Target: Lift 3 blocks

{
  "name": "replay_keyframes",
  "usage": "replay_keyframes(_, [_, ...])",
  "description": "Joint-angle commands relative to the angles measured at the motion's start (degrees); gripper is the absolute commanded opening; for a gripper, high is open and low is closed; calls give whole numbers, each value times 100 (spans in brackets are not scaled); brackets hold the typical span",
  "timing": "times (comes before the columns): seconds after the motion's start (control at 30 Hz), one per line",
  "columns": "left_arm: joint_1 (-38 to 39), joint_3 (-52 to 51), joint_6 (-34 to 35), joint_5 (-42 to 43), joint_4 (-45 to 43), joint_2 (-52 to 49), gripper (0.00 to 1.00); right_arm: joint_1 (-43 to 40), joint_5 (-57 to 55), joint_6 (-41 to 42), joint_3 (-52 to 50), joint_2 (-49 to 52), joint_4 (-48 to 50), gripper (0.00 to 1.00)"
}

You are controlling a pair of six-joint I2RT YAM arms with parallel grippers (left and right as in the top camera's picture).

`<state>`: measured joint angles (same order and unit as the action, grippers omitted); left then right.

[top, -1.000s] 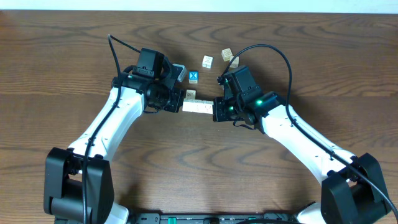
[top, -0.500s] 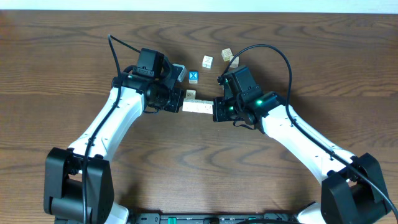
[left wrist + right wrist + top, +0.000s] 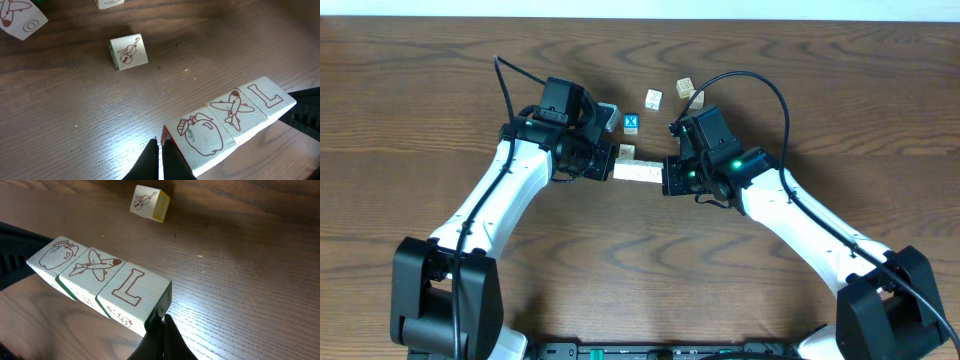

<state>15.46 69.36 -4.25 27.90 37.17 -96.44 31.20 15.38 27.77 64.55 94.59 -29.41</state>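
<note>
Pinch-lift of the three blocks [image 3: 638,172] is in hand: they form one row mid-way across the desk [image 3: 640,290], clamped end to end between left end effector [image 3: 160,152] and right end effector [image 3: 161,327], each with fingers closed together, empty. Next, by my judgement, both arms should rise evenly with steady inward pressure.

Dark brown wooden table [image 3: 640,290], shown from overhead and from two low, close viewpoints. Its top fills almost the whole field. The surface carries bold, wavy grain with looping oval figures, running mostly across the width. A narrow pale strip [image 3: 740,8] lies beyond the table's far edge; whether it is wall or floor cannot be told. Light falls from above. In the close views a soft whitish sheen [image 3: 122,142] spreads over the wood, and short, blurred shadows lie on it.
</note>
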Motion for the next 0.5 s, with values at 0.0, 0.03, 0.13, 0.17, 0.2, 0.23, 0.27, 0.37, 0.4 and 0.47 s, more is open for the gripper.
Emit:
replay_keyframes(0.0, [299, 181, 50, 857, 9, 114, 7, 136, 686, -129, 297, -168, 170, 1])
replay_keyframes(0.03, [299, 181, 52, 857, 11, 114, 7, 138, 623, -129, 297, -168, 168, 1])
replay_keyframes(0.13, [299, 181, 52, 859, 13, 114, 7, 146, 459, -129, 297, -168, 142, 1])
replay_keyframes(0.17, [302, 181, 52, 859, 13, 114, 7, 146, 461, -127, 297, -168, 133, 1])
replay_keyframes(0.2, [302, 181, 52, 859, 13, 114, 7, 149, 461, -129, 297, -168, 127, 1])
replay_keyframes(0.23, [302, 181, 52, 859, 13, 114, 7, 149, 457, -129, 297, -168, 118, 1])
replay_keyframes(0.27, [302, 181, 52, 859, 13, 114, 7, 146, 452, -129, 297, -168, 114, 1])
replay_keyframes(0.37, [358, 179, 50, 857, 13, 114, 7, 146, 413, -131, 297, -168, 116, 1])
replay_keyframes(0.4, [389, 179, 52, 857, 11, 114, 7, 149, 415, -131, 297, -168, 116, 1])
replay_keyframes(0.47, [444, 179, 50, 855, 9, 114, 8, 149, 415, -129, 295, -168, 116, 1])
